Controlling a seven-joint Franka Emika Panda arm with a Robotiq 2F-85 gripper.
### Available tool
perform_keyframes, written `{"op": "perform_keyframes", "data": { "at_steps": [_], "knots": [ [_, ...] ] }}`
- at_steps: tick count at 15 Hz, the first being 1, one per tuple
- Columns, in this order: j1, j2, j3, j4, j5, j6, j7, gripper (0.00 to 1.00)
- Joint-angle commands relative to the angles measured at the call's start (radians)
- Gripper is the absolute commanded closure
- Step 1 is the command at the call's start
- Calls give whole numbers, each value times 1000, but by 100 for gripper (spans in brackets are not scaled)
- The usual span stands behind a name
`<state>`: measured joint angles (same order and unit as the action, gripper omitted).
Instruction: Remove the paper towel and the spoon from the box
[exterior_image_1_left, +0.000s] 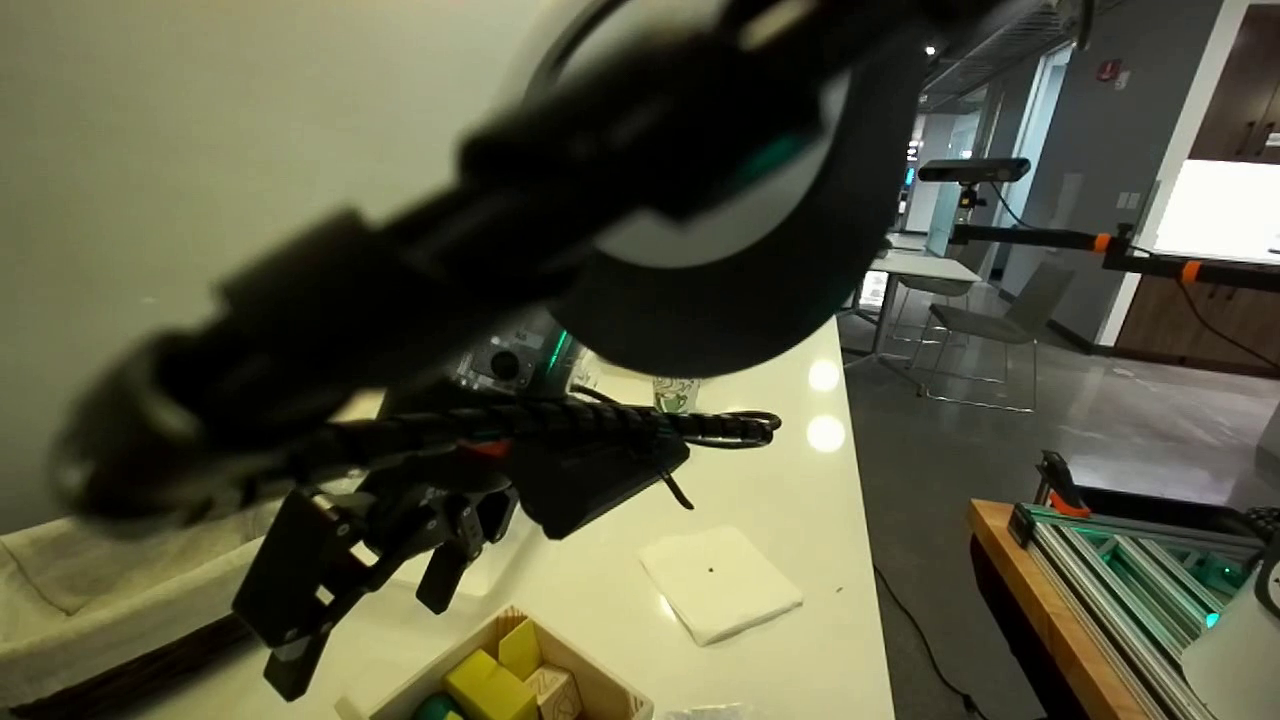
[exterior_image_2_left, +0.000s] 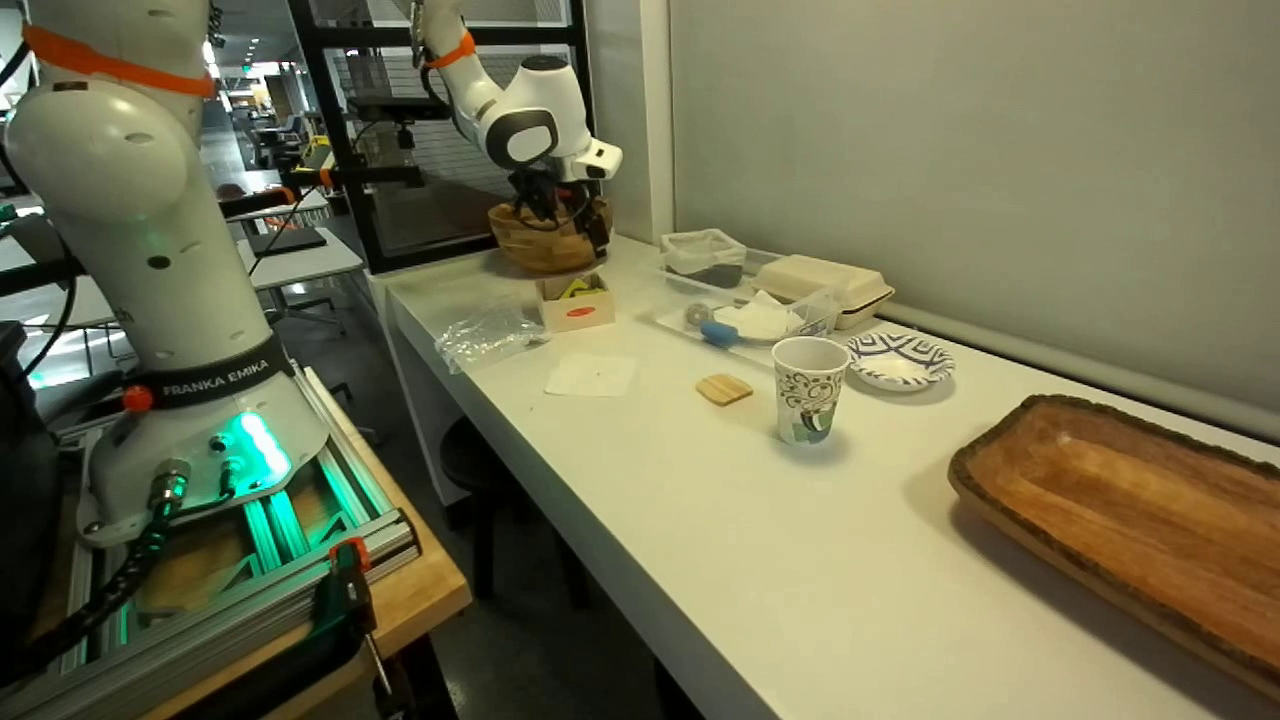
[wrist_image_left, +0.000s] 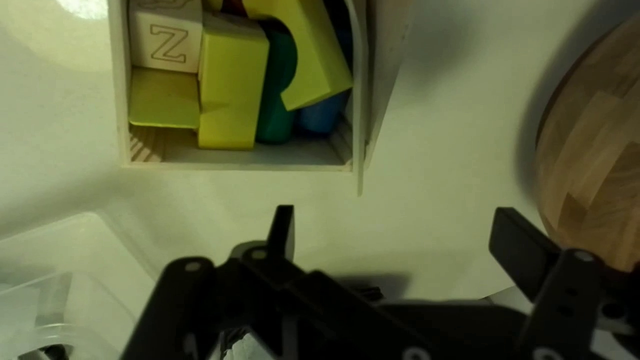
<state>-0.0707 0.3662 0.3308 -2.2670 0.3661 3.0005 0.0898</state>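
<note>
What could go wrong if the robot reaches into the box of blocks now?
The open end effector might bump the bowl: in the wrist view, one finger partly covers its edge. In the box, the arched yellow block lies slanted over a green block, so a nudge might make it slide.

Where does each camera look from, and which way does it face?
In an exterior view: seemingly behind and above the box, facing along the counter; arm and jaws show large.
In an exterior view: seemingly near the tray, facing the bowl; base, arm and jaws show.
Wrist view: on the arm, looking down at blocks and bowl; open jaws show.
Both exterior views share the box, napkin and cup, facing roughly opposite ways.
</note>
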Motion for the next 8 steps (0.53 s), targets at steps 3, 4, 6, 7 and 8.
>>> {"op": "perform_keyframes", "data": {
  "at_steps": [3, 4, 6, 7, 8],
  "knots": [
    [-108, 42, 110, 11, 54, 38, -135, 0],
    [-128, 48, 125, 8, 55, 41, -152, 0],
    [-179, 63, 169, 8, 67, 55, -186, 0],
    [-210, 76, 197, 11, 75, 65, -205, 0],
    [-231, 86, 215, 11, 76, 78, -216, 0]
  ]
}}
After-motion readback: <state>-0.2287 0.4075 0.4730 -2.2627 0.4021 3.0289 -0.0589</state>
